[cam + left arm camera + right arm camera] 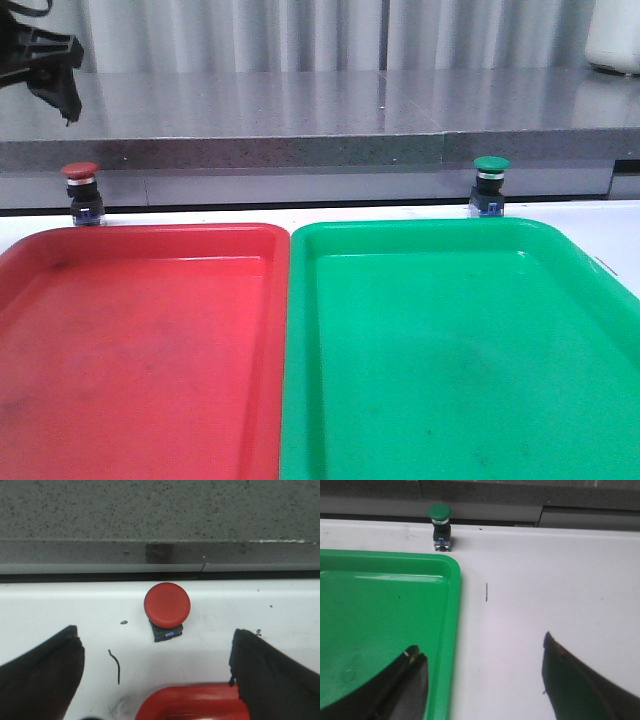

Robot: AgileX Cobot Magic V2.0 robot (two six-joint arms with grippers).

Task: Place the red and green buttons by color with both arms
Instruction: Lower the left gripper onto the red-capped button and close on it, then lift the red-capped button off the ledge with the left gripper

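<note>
The red button [82,190] stands upright on the white table behind the red tray [150,330]. The green button [490,183] stands upright behind the green tray [450,340]. In the left wrist view my left gripper [155,632] is open and empty, above the table, with the red button [167,607] just beyond the gap between its fingers and the red tray's rim [195,697] below. In the right wrist view my right gripper [482,645] is open and empty over the green tray's edge [455,630], and the green button [440,525] is far ahead. Part of the left arm [45,60] shows at top left.
A grey speckled stone ledge [300,120] runs behind the table, close behind both buttons. The two trays lie side by side and touch. A white object [612,35] stands on the ledge at the far right. Small dark marks [116,665] are on the table.
</note>
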